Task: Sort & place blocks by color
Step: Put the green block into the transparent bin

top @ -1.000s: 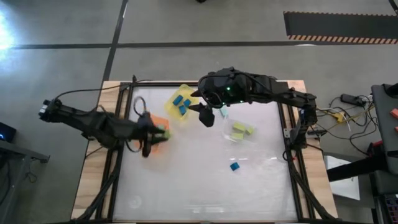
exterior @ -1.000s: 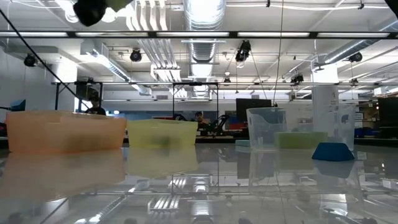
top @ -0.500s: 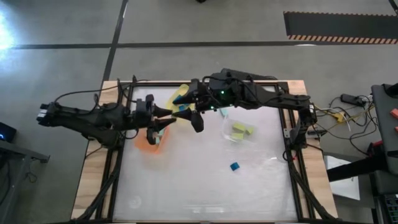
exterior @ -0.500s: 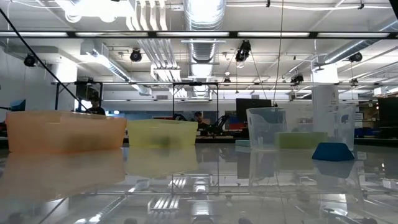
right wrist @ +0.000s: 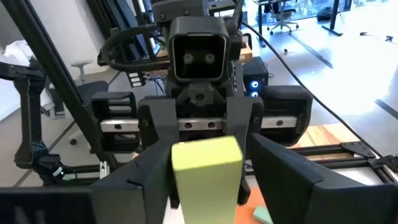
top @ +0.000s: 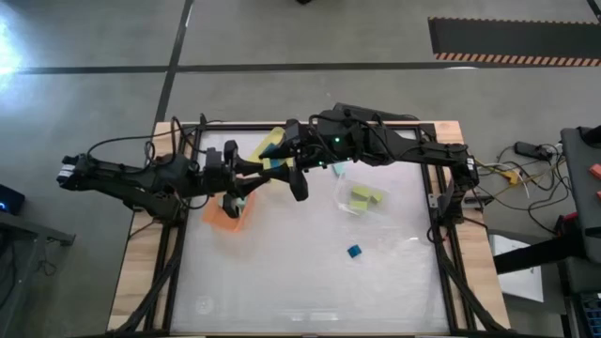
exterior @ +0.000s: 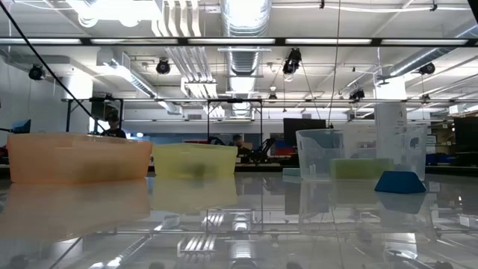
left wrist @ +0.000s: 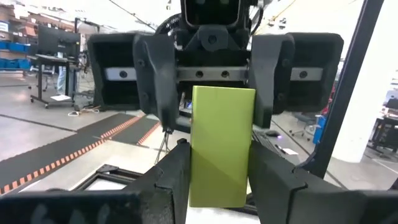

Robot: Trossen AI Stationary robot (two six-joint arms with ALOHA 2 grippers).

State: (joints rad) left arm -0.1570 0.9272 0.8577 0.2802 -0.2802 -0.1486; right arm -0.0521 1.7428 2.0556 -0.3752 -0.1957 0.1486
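One yellow-green block (left wrist: 221,146) sits in the air between my two grippers, which face each other level above the table between the orange bin (top: 223,218) and the yellow bin (top: 270,143). My left gripper (top: 252,176) is shut on it. My right gripper (top: 282,167) is open, and its fingers stand on either side of the block's other end (right wrist: 205,163). More yellow-green blocks lie in the clear dish (top: 362,199). A dark blue block (top: 354,251) lies flat on the table, and a teal block (top: 338,171) lies near the right arm. My left gripper pinches the block's near end (left wrist: 217,186) between its two fingers (left wrist: 173,177), coming level from the table's left. The block is lifted clear and points along the fingers toward my right gripper. My right gripper: its fingers (left wrist: 158,87) flank the block's far end; whether they touch it, I cannot tell.
The orange bin (exterior: 78,157) and yellow bin (exterior: 194,161) stand at the table's far left. The clear dish (exterior: 351,161) stands toward the right, with the blue block (exterior: 399,181) beside it. The near half of the table is bare except for the blue block. People and equipment show in the room beyond.
My left gripper has risen from the orange bin with the yellow-green block, turned level and moved toward the far right. My right gripper has moved left to meet it. Over the last half second both have stayed almost still.
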